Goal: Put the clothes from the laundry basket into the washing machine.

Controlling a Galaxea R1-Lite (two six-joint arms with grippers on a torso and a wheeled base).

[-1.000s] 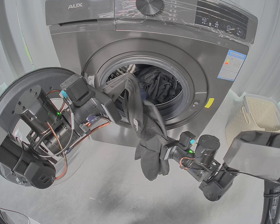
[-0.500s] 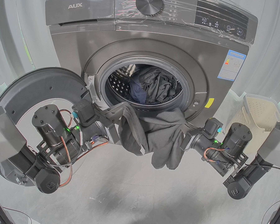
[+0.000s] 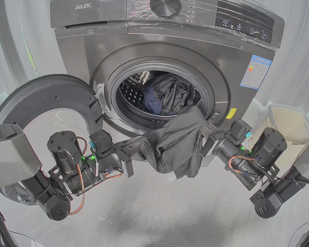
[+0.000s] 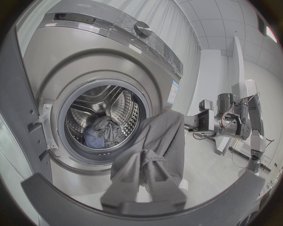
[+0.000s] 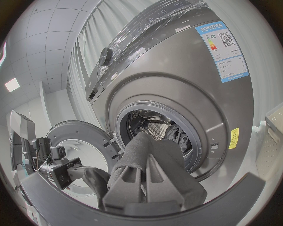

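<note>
A dark grey garment [image 3: 177, 141] hangs stretched between my two grippers, just in front of and below the washing machine's round opening [image 3: 159, 91]. My left gripper [image 3: 140, 147] is shut on its lower left end and sits below the door ring. My right gripper [image 3: 204, 131] is shut on the upper right end, by the opening's lower right rim. The cloth's top corner lies against that rim. Inside the drum lie dark and blue clothes [image 3: 168, 92]. The left wrist view has the fingers [image 4: 156, 176] pinching the garment [image 4: 165, 132]; the right wrist view has the same grip [image 5: 144, 172].
The machine's door [image 3: 42, 95] stands swung open to the left, behind my left arm. A cream perforated laundry basket [image 3: 290, 129] sits on the floor at the right, beside my right arm. Bare grey floor [image 3: 150, 211] lies in front of the machine.
My left gripper has drawn back from the drum mouth, down and slightly to the right. My right gripper has risen to the opening's lower right rim, stretching the hanging garment between them.
</note>
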